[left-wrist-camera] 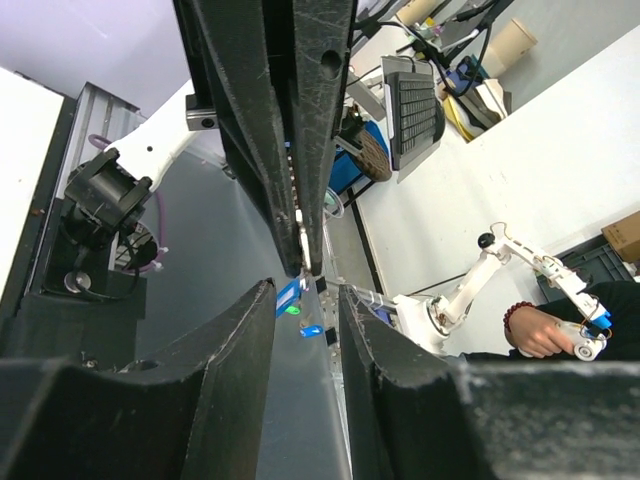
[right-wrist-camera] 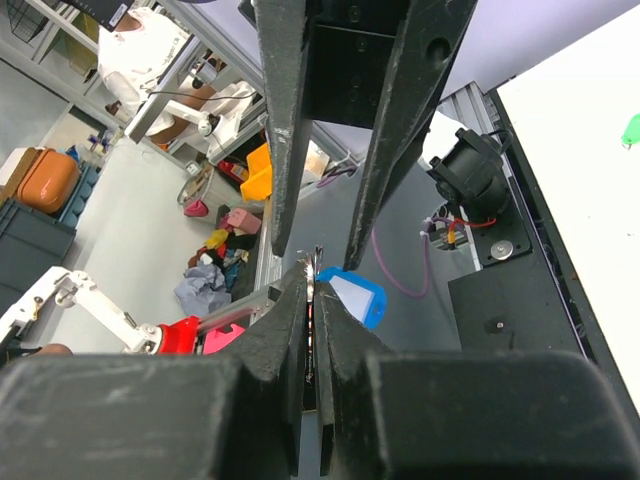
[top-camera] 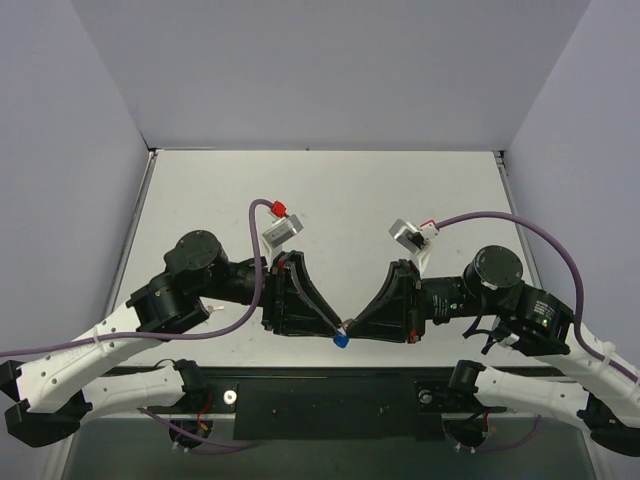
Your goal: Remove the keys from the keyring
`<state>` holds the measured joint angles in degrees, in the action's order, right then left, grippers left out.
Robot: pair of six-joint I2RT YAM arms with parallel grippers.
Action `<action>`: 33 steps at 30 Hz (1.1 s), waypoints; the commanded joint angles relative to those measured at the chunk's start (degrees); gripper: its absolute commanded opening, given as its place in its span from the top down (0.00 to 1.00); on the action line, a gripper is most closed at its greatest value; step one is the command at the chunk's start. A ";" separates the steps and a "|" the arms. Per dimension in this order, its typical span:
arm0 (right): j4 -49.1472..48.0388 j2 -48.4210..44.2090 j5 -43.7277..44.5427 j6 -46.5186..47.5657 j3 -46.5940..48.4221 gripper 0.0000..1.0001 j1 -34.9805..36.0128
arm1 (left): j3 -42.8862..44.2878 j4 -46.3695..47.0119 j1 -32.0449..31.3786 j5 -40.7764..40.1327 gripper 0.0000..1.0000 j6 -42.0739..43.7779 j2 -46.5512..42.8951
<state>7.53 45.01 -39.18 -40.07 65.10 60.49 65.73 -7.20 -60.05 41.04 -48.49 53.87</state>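
**keyfob_fan:** So where's the stuff right now? I can barely find it.

**yam_watcher:** Dead centre, at the near edge of the white table (top-camera: 330, 200), right where the two arms meet nose to nose. The small oval blue plastic tag (right-wrist-camera: 355, 298) hangs just under the fingertips, up off the surface as far as I can judge.

**keyfob_fan:** And who's got it?

**yam_watcher:** The right gripper (right-wrist-camera: 313, 280). Its jaws are clenched flat together with a thin sliver of silver metal (right-wrist-camera: 316, 258) poking out between the tips. Can't tell whether that's the thin ring or the tiny round-headed key, it's edge-on and way too small. The blue tag sits touching or just beside that sliver, on the far side of the fingertips.

**keyfob_fan:** Left one?

**yam_watcher:** The left gripper (right-wrist-camera: 322, 256) comes in from the left with its jaws apart, one finger on each side of the right one's tips. There's a clear gap and it isn't pinching anything I can see.

**keyfob_fan:** Why the tip-to-tip thing?

**yam_watcher:** My guess is that one arm works as a vise while the other goes for the dangling part. Holding it in the air leaves the tag free to swing clear, and both wrist cams look straight down their fingers at it.

**keyfob_fan:** So the key's still on?

**yam_watcher:** Looks that way to me, though a green tag's lying loose on the table. The tricky bit is that the left fingers need to catch metal that thin without bumping the right tips.
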 commanded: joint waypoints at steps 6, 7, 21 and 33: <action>-3.31 -0.10 1.30 1.23 -0.24 1.00 0.42 | -0.17 4.92 -2.08 0.19 0.99 -0.82 1.07; -3.48 -0.28 1.47 1.31 -0.41 1.00 0.42 | -0.08 4.57 -2.17 -0.16 1.00 -0.56 1.24; -4.36 -2.30 2.00 0.26 -0.59 0.59 0.33 | 0.62 4.65 -3.41 -2.80 1.00 0.15 1.07; -4.01 -2.91 3.40 0.26 -0.76 0.66 0.42 | 0.62 5.00 -3.41 -3.51 1.00 -0.11 0.63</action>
<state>7.05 42.41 -36.40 -40.27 64.64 60.84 65.34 -5.28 -63.29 38.17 -49.08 55.09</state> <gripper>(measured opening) 0.362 0.017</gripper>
